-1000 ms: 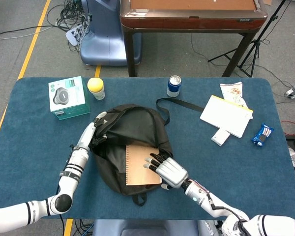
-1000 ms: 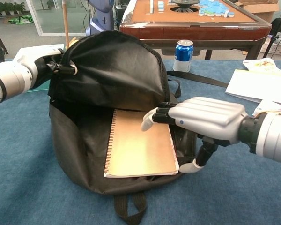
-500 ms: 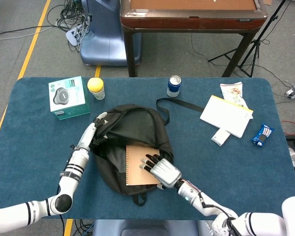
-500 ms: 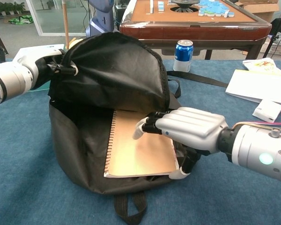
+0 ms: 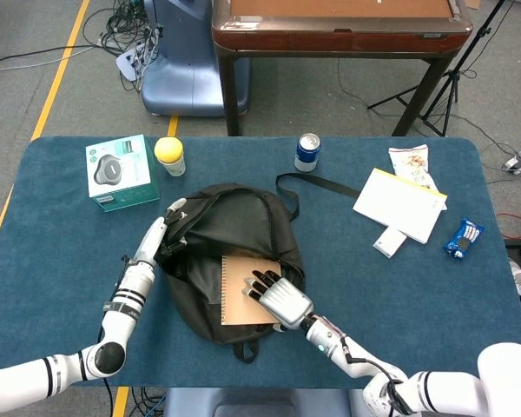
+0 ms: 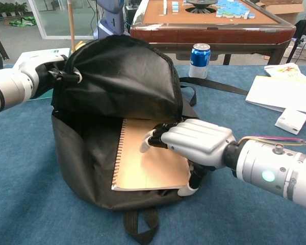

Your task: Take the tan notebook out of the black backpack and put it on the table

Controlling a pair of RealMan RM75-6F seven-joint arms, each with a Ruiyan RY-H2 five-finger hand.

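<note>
The black backpack lies open in the middle of the blue table, its flap lifted. My left hand grips the flap's edge on the left and holds it up; the chest view shows this hand at the far left. The tan spiral notebook lies in the bag's opening, its lower part sticking out. My right hand holds the notebook's right edge. In the chest view its fingers lie on the cover, and the thumb sits under the lower right corner.
A teal box and a yellow-lidded cup stand at the back left. A blue can stands behind the bag, whose strap trails right. A white book, small white box, snack bag and blue packet lie right.
My right hand has slid left along the notebook, further over its cover, with the thumb tucked under the corner. The notebook has shifted slightly left. The left hand still holds the flap.
</note>
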